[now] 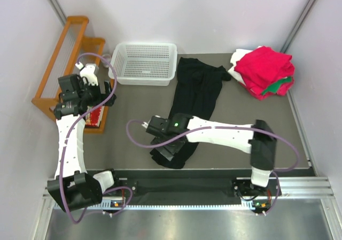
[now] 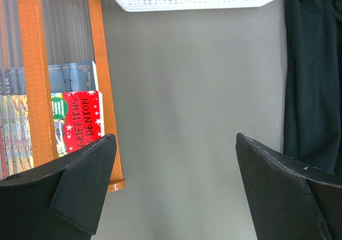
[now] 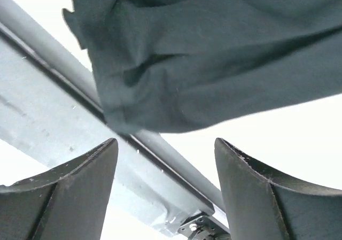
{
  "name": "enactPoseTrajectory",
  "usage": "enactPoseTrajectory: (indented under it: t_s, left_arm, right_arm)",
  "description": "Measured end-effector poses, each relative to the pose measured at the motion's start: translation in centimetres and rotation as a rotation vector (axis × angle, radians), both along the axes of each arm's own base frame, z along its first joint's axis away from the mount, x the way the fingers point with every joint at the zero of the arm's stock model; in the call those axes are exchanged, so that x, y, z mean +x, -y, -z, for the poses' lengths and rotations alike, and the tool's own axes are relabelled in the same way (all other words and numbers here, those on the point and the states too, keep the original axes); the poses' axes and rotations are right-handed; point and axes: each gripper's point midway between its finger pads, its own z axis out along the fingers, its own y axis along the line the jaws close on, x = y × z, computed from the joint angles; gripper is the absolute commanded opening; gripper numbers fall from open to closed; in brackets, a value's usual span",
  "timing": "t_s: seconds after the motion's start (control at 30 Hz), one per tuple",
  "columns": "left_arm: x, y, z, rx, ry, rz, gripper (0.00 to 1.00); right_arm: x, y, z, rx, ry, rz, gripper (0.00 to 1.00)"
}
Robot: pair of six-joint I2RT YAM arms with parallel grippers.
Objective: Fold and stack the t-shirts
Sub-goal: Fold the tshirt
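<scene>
Stretching from beside the white perforated plastic basket [image 1: 144, 63] toward the near edge of the dark grey desk [image 1: 133, 162], the large black cloth t-shirt [image 1: 200, 90] lies as one long narrow strip. Its long axis runs far to near, leaning a little leftward at the near end. The right fingers [image 3: 69, 197] hover over that near end, spread apart with nothing between them. In the right wrist view a rumpled fold of the black cloth sits just ahead of the tips, not inside the gap. The left fingers [image 2: 80, 186] are likewise released and empty, over bare desk well to the left of the strip, close to the orange wooden rack of books [image 1: 59, 63]. The stack of folded red, green and white t-shirts [image 1: 264, 71] rests in the far right corner. Shortening the strip looks like the next job, probably by carrying the near end toward the far end, and the right arm is much nearer to do it.
</scene>
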Motion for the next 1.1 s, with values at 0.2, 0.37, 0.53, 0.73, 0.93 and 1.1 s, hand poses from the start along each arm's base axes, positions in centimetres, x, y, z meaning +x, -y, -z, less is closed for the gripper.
enactPoseTrajectory:
  t_s: [0.2,0.37,0.53,0.73,0.93,1.1]
  left_arm:
    - [0.0,0.0,0.0,-0.002,0.000,0.002,0.98]
    - [0.0,0.0,0.0,-0.002,0.000,0.002,0.98]
    - [0.0,0.0,0.0,-0.002,-0.001,0.002,0.98]
    - [0.0,0.0,0.0,-0.001,-0.001,0.001,0.98]
    - [0.1,0.0,0.2,-0.002,-0.008,-0.001,0.98]
    - [0.2,-0.1,0.4,-0.003,-0.014,0.000,0.98]
  right_arm:
    - [-0.9,0.3,-2.1,0.049,0.028,-0.002,0.70]
    - [-2.0,-0.1,-0.9,0.020,0.016,-0.033,0.68]
    - [-2.6,-0.7,0.8,-0.013,0.004,-0.054,0.63]
    - [-3.6,-1.4,3.4,-0.061,-0.016,-0.085,0.60]
    - [-4.2,-2.0,5.4,-0.094,-0.026,-0.111,0.59]
    - [-4.1,-2.9,6.4,-0.101,-0.027,-0.119,0.58]
